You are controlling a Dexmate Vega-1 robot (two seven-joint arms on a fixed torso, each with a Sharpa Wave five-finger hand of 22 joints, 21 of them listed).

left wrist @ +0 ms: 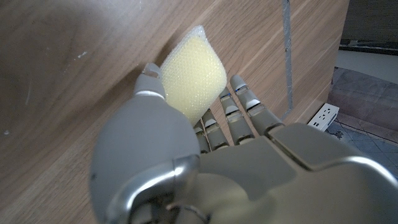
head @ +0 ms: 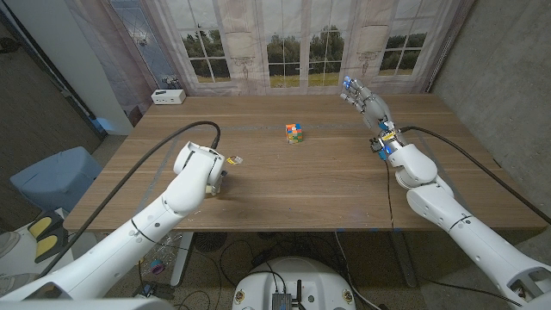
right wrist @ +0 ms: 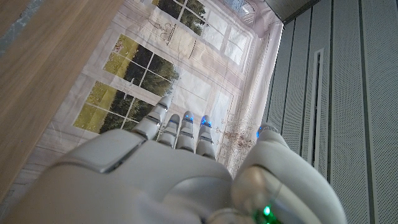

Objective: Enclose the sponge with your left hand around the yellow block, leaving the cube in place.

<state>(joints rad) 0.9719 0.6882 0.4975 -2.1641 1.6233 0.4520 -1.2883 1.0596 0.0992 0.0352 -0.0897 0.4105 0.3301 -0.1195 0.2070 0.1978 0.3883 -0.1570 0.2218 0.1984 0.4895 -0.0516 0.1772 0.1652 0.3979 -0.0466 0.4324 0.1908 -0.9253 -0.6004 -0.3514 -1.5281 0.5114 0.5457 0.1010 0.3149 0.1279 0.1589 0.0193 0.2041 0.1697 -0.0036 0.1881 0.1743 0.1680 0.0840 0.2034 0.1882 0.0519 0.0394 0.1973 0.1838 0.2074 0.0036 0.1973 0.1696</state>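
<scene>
- We saw a wooden table (head: pixel 284 185) from above, with both of our arms reaching in from the near corners.
- Our left hand (head: pixel 200 169) sat on the table's left side, and beside it a small corner of the yellow sponge (head: pixel 235 160) peeked out.
- From the left wrist, the sponge (left wrist: pixel 194 74) lay on the wood just past the fingertips (left wrist: pixel 239 87), with the thumb alongside it; we could not tell whether the hand had already closed on it or merely touched it.
- The cube (head: pixel 294 133), multicoloured, stood near the middle of the table, well apart from the left hand and untouched.
- Our right hand (head: pixel 367 102) was raised over the far right of the table, fingers spread and holding nothing.
- We judged the step in hand to be the wrapping of the left fingers around the sponge.
- The next move, we judged, called for a gentle curl of fingers and thumb, keeping the arm away from the cube.
</scene>
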